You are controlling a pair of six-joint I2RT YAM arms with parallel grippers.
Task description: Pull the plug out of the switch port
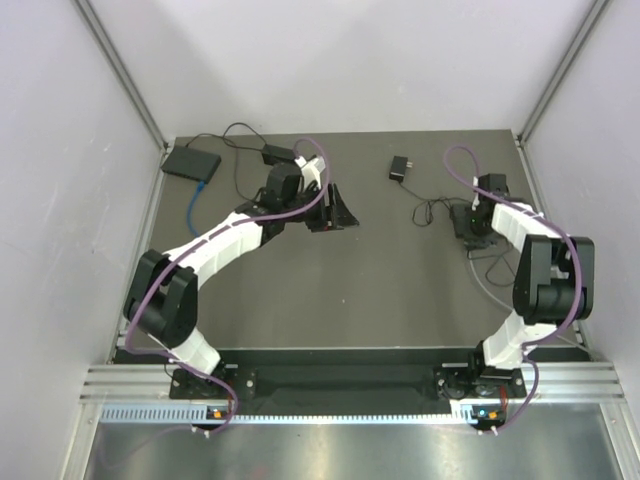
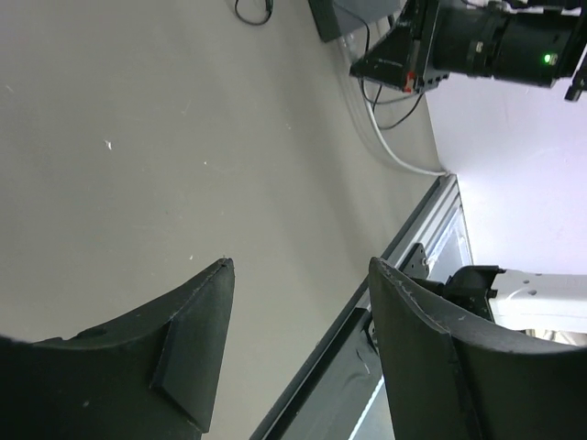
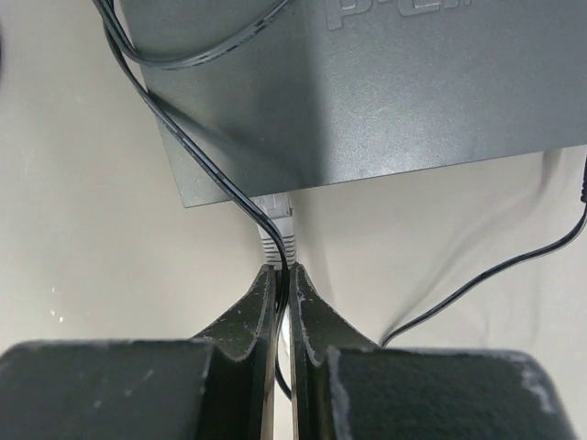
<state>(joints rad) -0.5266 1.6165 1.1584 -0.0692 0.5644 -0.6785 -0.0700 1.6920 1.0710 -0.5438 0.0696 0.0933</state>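
Right pincer (image 3: 282, 272), jaws pressed shut on the white cable (image 2: 383, 139) directly behind the plug (image 3: 275, 234), which sits in the port of the dark switch (image 3: 413, 92) just ahead; grey worktop (image 3: 73, 229) beneath; left pincer (image 2: 301, 268) well apart, wide open, empty; pale walls (image 1: 350, 60) around.

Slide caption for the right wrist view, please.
Right gripper shut on the tail of the white plug, still seated in the switch.

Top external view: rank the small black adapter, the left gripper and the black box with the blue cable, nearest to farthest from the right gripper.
1. small black adapter, just back-left of the right gripper.
2. left gripper, mid-table.
3. black box, far back-left corner.
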